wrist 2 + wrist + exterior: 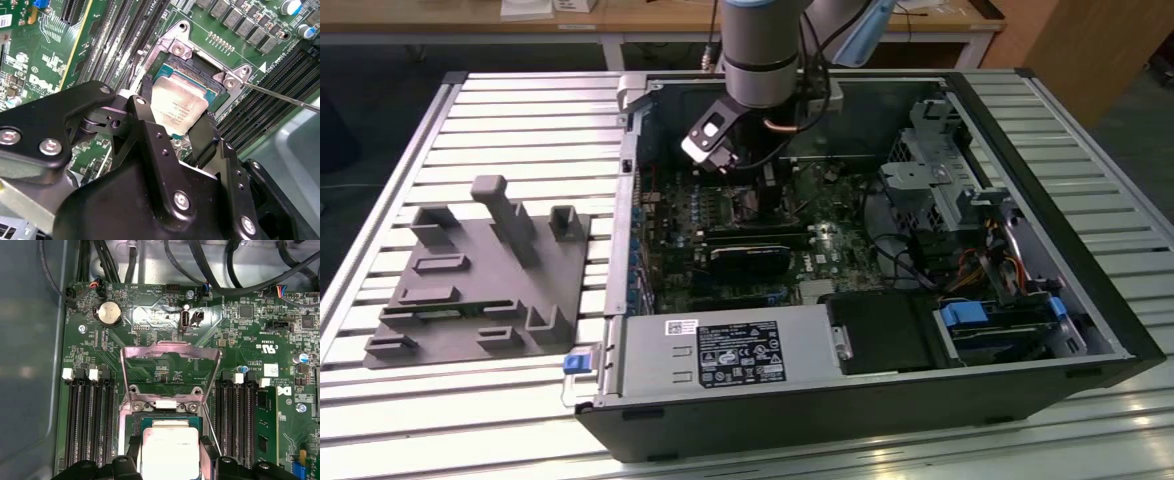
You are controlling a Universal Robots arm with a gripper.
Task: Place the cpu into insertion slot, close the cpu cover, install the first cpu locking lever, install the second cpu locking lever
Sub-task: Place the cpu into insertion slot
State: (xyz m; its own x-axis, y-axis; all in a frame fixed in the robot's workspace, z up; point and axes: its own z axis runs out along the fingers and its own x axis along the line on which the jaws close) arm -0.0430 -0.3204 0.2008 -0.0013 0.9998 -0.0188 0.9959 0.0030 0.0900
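Silver-grey cpu sits gripped in the black claw, directly over the insertion slot.

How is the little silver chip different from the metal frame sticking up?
The cpu is a solid plate; the cpu cover is a frame with a square hole. The gripper holds the cpu over the insertion slot; the cpu cover stands flipped open. Both are silvery metal.

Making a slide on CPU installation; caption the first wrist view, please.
Gripper holds the cpu over the insertion slot, the cpu cover raised open.
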